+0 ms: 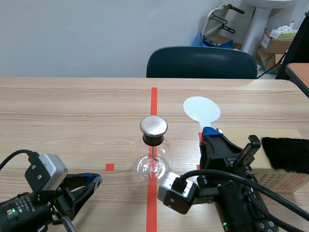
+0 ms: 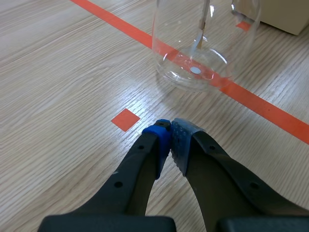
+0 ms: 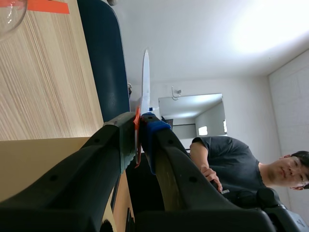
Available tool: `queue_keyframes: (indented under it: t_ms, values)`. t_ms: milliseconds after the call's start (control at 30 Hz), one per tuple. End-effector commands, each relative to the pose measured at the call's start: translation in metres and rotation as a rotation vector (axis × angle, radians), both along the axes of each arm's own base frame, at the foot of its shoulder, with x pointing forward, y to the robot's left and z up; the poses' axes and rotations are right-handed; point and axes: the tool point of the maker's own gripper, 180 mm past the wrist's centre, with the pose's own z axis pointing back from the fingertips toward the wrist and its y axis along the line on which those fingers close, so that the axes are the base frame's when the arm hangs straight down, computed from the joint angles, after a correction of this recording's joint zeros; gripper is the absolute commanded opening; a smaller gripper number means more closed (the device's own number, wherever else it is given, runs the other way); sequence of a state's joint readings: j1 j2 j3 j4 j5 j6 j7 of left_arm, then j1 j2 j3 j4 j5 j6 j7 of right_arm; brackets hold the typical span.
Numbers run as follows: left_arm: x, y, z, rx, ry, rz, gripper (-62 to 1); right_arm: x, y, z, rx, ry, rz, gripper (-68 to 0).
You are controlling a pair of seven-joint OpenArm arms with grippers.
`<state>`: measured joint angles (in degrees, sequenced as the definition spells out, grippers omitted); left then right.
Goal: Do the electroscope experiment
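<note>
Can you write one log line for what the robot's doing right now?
left fingers: shut, empty, near glass flask | right fingers: shut on white paddle, disc end up

A pale wood-grain bench (image 1: pixel 72 106) runs under the left tool (image 1: pixel 94 181) and the right tool (image 1: pixel 210 131) and far ahead of both. A cardboard box (image 1: pixel 285 176) stands on it just to the right of the right tool. Beyond the bench's far edge, ahead of the right tool, is a dark blue chair (image 1: pixel 202 63). Well behind the chair, against the grey wall (image 1: pixel 72 34), are a blue bag (image 1: pixel 199 38), a folded grey cart (image 1: pixel 221 19), a white pillar (image 1: pixel 260 21) and stacked cardboard boxes (image 1: pixel 275 43). A corner of a second brown table (image 1: pixel 300 75) shows far to that tool's right. In the right wrist view a person in a dark T-shirt (image 3: pixel 231 159) shows beyond the right tool.
</note>
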<state>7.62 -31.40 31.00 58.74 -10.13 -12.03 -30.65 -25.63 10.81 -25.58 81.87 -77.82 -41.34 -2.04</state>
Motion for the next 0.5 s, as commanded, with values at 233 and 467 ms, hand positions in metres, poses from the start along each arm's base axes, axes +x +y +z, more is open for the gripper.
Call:
queue_keyframes:
  t_ms: [233,467]
  values:
    - [0.0,-0.019,0.011,-0.081,-0.016,-0.013,-58.0,0.004,-0.005,0.011,0.005,-0.038,-0.016,-66.5]
    - [-0.009,-0.032,0.013,-0.115,-0.018,-0.047,-58.0,0.004,-0.005,0.011,0.004,-0.038,-0.015,-66.5]
